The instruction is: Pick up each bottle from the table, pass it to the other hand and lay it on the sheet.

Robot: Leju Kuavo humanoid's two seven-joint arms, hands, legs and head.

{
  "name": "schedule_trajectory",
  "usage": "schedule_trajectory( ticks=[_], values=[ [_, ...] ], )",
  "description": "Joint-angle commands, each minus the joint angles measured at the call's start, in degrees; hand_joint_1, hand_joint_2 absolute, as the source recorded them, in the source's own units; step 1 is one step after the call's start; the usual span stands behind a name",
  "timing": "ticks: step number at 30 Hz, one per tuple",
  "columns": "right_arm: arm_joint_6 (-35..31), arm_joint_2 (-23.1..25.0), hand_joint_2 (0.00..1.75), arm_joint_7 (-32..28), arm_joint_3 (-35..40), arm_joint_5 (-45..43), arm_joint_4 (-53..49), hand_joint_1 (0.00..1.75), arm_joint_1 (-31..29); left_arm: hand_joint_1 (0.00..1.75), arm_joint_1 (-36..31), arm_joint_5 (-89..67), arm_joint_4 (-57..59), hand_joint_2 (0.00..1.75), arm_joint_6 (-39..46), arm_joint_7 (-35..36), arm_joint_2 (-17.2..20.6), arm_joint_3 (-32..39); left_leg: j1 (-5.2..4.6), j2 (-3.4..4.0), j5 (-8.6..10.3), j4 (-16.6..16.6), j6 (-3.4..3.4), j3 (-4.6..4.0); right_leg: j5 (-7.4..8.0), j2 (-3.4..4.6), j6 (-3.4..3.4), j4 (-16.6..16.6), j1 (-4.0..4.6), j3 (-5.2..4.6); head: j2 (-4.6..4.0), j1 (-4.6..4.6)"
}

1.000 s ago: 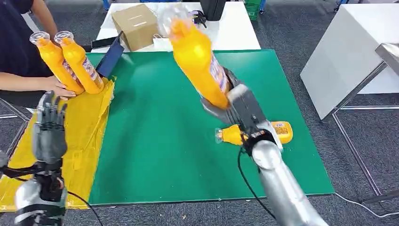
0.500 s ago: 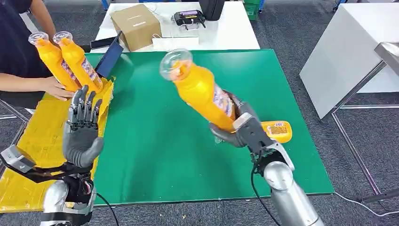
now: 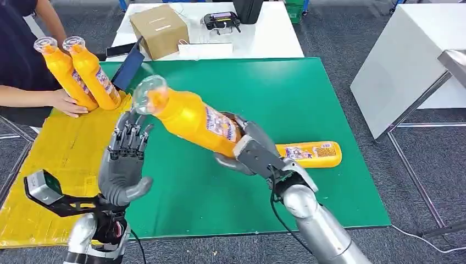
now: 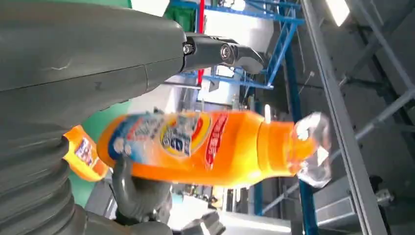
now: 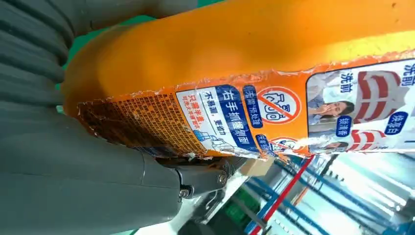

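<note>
My right hand [image 3: 250, 151] grips the base of an orange bottle [image 3: 189, 118] with a clear cap, tilted over the green mat [image 3: 308, 93], cap end pointing left. The same bottle [image 4: 205, 147] hangs in front of my left palm, and its label [image 5: 274, 112] fills the right wrist view. My left hand [image 3: 122, 162] is raised beside the cap, open, fingers spread, not touching it. Another orange bottle [image 3: 310, 154] lies on the mat behind my right hand. The yellow sheet [image 3: 60, 165] covers the table's left side.
A person's hand [image 3: 68, 103] steadies two orange bottles [image 3: 82, 71] standing at the sheet's far edge. A cardboard box [image 3: 156, 30] and a black device [image 3: 220, 21] sit on the white table beyond. A white table [image 3: 406, 60] stands to the right.
My right hand has swung the bottle left and tipped it lower, cap toward my left hand. My left hand has risen and moved right, close to the cap.
</note>
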Motion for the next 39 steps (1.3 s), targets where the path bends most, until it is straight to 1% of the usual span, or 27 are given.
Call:
schedule_trajectory(
  ticks=[1, 2, 4, 5, 7, 8, 10, 11, 13, 14, 15, 19, 20, 22, 23, 24, 25, 27, 28, 31, 32, 34, 35, 36, 37, 38, 39],
  values=[
    [0.6, 0.8, 1.75, 0.5, 6.3, 0.6, 5.8, 1.75, -4.0, 0.0, -0.1, -0.3, 1.1, 1.75, 0.2, 0.0, 0.2, -2.6, 0.03, 0.04, -0.04, 0.0, -0.04, 0.12, -0.01, 0.2, -0.04, 0.0, 0.0, 0.09, 0.0, 0.0],
    [0.6, 0.8, 1.75, 0.5, 6.3, 0.6, 5.8, 1.75, -4.0, 0.0, -0.1, -0.3, 1.1, 1.75, 0.2, 0.0, 0.2, -2.6, 0.08, 0.03, -0.17, 0.0, -0.08, 0.32, -0.12, 0.36, -0.09, 0.0, 0.02, 0.31, 0.0, 0.02],
    [0.6, 0.8, 1.75, 0.5, 6.3, 0.6, 5.8, 1.75, -4.0, 0.0, -0.1, -0.3, 1.1, 1.75, 0.2, 0.0, 0.2, -2.6, 0.01, 0.0, -0.03, 0.0, -0.03, 0.1, -0.02, 0.17, -0.04, 0.0, -0.01, 0.07, 0.0, 0.02],
    [0.6, 0.8, 1.75, 0.5, 6.3, 0.6, 5.8, 1.75, -4.0, 0.0, -0.1, -0.3, 1.1, 1.75, 0.2, 0.0, 0.2, -2.6, 0.07, -0.02, -0.14, 0.0, -0.06, 0.29, -0.11, 0.28, -0.07, 0.0, 0.02, 0.28, 0.0, 0.02],
    [0.8, 0.6, 1.75, 0.5, 6.8, 0.9, 5.9, 1.75, -3.9, 0.0, -0.2, -0.4, 1.2, 1.75, 0.1, -0.1, 0.3, -2.4, 0.02, 0.02, -0.06, 0.0, -0.03, 0.13, -0.03, 0.2, -0.04, 0.0, -0.01, 0.11, 0.0, 0.0],
    [1.0, 0.7, 1.75, 0.5, 7.3, 1.2, 6.0, 1.75, -3.8, 0.0, -0.1, -0.3, 1.2, 1.75, -0.1, -0.1, 0.2, -2.3, 0.06, 0.03, -0.14, 0.0, -0.05, 0.27, -0.09, 0.32, -0.07, 0.0, 0.0, 0.25, 0.0, 0.02],
    [1.2, 0.8, 1.75, 0.3, 8.4, 1.9, 6.0, 1.75, -3.2, 0.0, 0.3, -0.4, 0.8, 1.75, -0.5, -0.1, 0.0, -2.7, 0.03, 0.0, -0.06, 0.0, -0.04, 0.16, -0.04, 0.19, -0.05, 0.0, -0.01, 0.15, 0.0, 0.02],
    [1.2, 0.8, 1.75, 0.2, 8.9, 2.2, 6.0, 1.75, -2.9, 0.0, 0.5, -0.7, 0.4, 1.75, -0.5, -0.3, 0.1, -3.0, 0.07, -0.02, -0.13, 0.0, -0.06, 0.3, -0.09, 0.29, -0.08, 0.0, 0.01, 0.29, 0.0, 0.02],
    [1.6, 0.9, 1.75, -0.2, 10.1, 3.0, 5.7, 1.75, -2.3, 0.0, 0.7, -3.8, -0.6, 1.75, 0.9, -2.0, 0.2, -3.2, 0.03, 0.0, -0.05, 0.0, -0.04, 0.14, -0.03, 0.18, -0.05, 0.0, 0.0, 0.13, 0.0, 0.02],
    [1.7, 1.0, 1.75, -0.2, 10.3, 3.0, 5.7, 1.75, -2.2, 0.0, 0.6, -3.8, -0.7, 1.75, 0.8, -2.0, 0.2, -3.3, 0.09, 0.01, -0.15, 0.0, -0.08, 0.28, -0.1, 0.32, -0.1, 0.0, 0.03, 0.28, 0.0, 0.02],
    [1.7, 1.1, 1.75, -0.2, 10.6, 3.1, 5.6, 1.75, -2.1, 0.0, 0.5, -3.8, -0.8, 1.75, 0.8, -2.0, 0.3, -3.2, 0.08, -0.01, -0.12, 0.0, -0.07, 0.24, -0.09, 0.26, -0.09, -0.1, 0.03, 0.24, 0.0, 0.02],
    [3.5, 1.4, 1.75, -0.4, 15.1, 6.0, 5.3, 1.75, -0.8, 0.0, 0.4, -7.5, -0.6, 1.75, 2.4, -3.0, 0.2, -2.9, 0.03, -0.01, -0.06, 0.0, -0.04, 0.15, -0.05, 0.17, -0.06, 0.0, 0.0, 0.13, 0.0, 0.02],
    [3.6, 1.5, 1.75, -0.8, 16.8, 7.3, 5.6, 1.75, -0.3, 0.0, 1.2, -8.4, -0.5, 1.75, 2.5, -3.4, 0.1, -3.0, 0.1, -0.01, -0.17, 0.0, -0.09, 0.37, -0.13, 0.32, -0.11, -0.1, 0.04, 0.36, 0.0, 0.02],
    [3.2, 2.0, 1.75, -2.0, 19.7, 8.9, 7.1, 1.75, 0.4, 0.0, 2.6, -11.6, 0.0, 1.75, 3.2, -5.0, -0.1, -3.4, 0.04, 0.02, -0.07, -0.1, -0.04, 0.23, -0.05, 0.2, -0.05, -0.1, 0.0, 0.19, 0.0, 0.02],
    [3.0, 2.0, 1.75, -2.4, 20.8, 9.4, 7.7, 1.75, 0.2, 0.0, 2.7, -12.0, 0.5, 1.75, 3.1, -5.1, 0.0, -3.6, 0.09, 0.03, -0.17, -0.1, -0.08, 0.44, -0.12, 0.36, -0.1, -0.1, 0.03, 0.4, 0.0, 0.0],
    [2.9, 2.1, 1.75, -2.6, 21.3, 9.6, 8.2, 1.75, 0.1, 0.0, 2.7, -12.5, 0.8, 1.75, 3.4, -5.4, -0.1, -3.6, 0.06, 0.02, -0.12, -0.1, -0.06, 0.34, -0.09, 0.27, -0.07, -0.1, 0.01, 0.31, 0.0, 0.02],
    [2.9, 2.2, 1.75, -2.6, 21.5, 9.6, 8.3, 1.75, 0.2, 0.0, 2.9, -12.5, 1.0, 1.75, 3.4, -5.4, -0.1, -3.7, 0.1, 0.04, -0.21, -0.1, -0.09, 0.51, -0.16, 0.4, -0.11, -0.1, 0.03, 0.48, 0.0, 0.0],
    [2.9, 1.9, 1.75, -2.6, 21.7, 9.7, 8.3, 1.75, -0.1, 0.0, 2.1, -13.2, 1.9, 1.75, 3.3, -5.2, -0.2, -4.1, 0.05, -0.04, -0.1, -0.1, -0.05, 0.26, -0.1, 0.2, -0.07, -0.1, 0.0, 0.23, 0.0, 0.0],
    [2.7, 1.5, 1.75, -2.6, 21.5, 9.5, 8.0, 1.75, -0.1, 0.0, 1.6, -13.4, 2.1, 1.75, 3.2, -5.1, -0.3, -4.4, 0.12, -0.07, -0.21, -0.1, -0.08, 0.49, -0.19, 0.32, -0.12, -0.1, 0.03, 0.48, 0.0, 0.02],
    [2.5, 0.9, 1.75, -2.5, 21.0, 9.4, 7.4, 1.75, 0.0, 0.0, 1.0, -13.8, 2.2, 1.75, 3.5, -4.5, -0.5, -5.0, 0.06, -0.12, -0.05, 0.0, -0.04, 0.16, -0.09, 0.09, -0.07, -0.1, 0.01, 0.16, 0.0, 0.02],
    [2.5, 0.9, 1.75, -2.5, 21.0, 9.4, 7.4, 1.75, 0.0, 0.0, 1.0, -13.8, 2.2, 1.75, 3.5, -4.5, -0.5, -5.0, 0.09, -0.18, -0.12, 0.0, -0.06, 0.33, -0.15, 0.15, -0.1, -0.1, 0.02, 0.34, 0.0, 0.04],
    [2.6, 0.8, 1.75, -2.4, 20.8, 9.2, 7.0, 1.75, 0.2, 0.0, 0.9, -14.2, 1.9, 1.75, 3.6, -4.4, -0.2, -5.2, 0.04, -0.1, -0.05, 0.0, -0.04, 0.16, -0.08, 0.1, -0.07, -0.1, 0.0, 0.15, 0.0, 0.04],
    [2.6, 0.6, 1.75, -2.4, 20.7, 9.2, 6.9, 1.75, 0.4, 0.0, 1.0, -14.7, 1.8, 1.75, 3.7, -4.4, -0.1, -5.5, 0.08, -0.14, -0.12, 0.0, -0.06, 0.32, -0.14, 0.18, -0.1, -0.1, 0.01, 0.32, 0.0, 0.02],
    [2.6, 0.4, 1.75, -2.5, 20.7, 9.2, 6.9, 1.75, 0.6, 0.0, 1.1, -14.7, 1.8, 1.75, 3.6, -4.4, -0.3, -5.6, 0.07, -0.13, -0.08, 0.0, -0.06, 0.23, -0.1, 0.13, -0.08, -0.1, 0.01, 0.22, 0.0, 0.02],
    [2.6, 0.1, 1.75, -2.3, 20.5, 9.2, 6.3, 1.75, 0.9, 0.7, 1.1, -14.7, 1.5, 1.75, 3.4, -4.6, 0.1, -6.0, 0.1, -0.17, -0.16, 0.0, -0.09, 0.39, -0.18, 0.21, -0.11, -0.1, 0.03, 0.4, 0.0, 0.02],
    [2.6, 0.0, 1.75, -2.3, 20.4, 9.2, 6.1, 1.75, 1.0, 1.75, 1.2, -14.6, 1.5, 1.75, 3.2, -4.7, 0.2, -6.2, 0.09, -0.19, -0.12, 0.0, -0.07, 0.32, -0.15, 0.12, -0.09, -0.1, 0.03, 0.33, 0.0, 0.02],
    [2.6, -0.3, 1.75, -2.1, 20.3, 9.2, 5.8, 1.75, 1.2, 1.75, 1.2, -14.4, 1.4, 1.75, 3.1, -4.9, 0.2, -6.3, 0.07, -0.18, -0.08, -0.1, -0.06, 0.27, -0.12, 0.08, -0.07, -0.1, 0.01, 0.26, 0.0, 0.02]
  ],
)
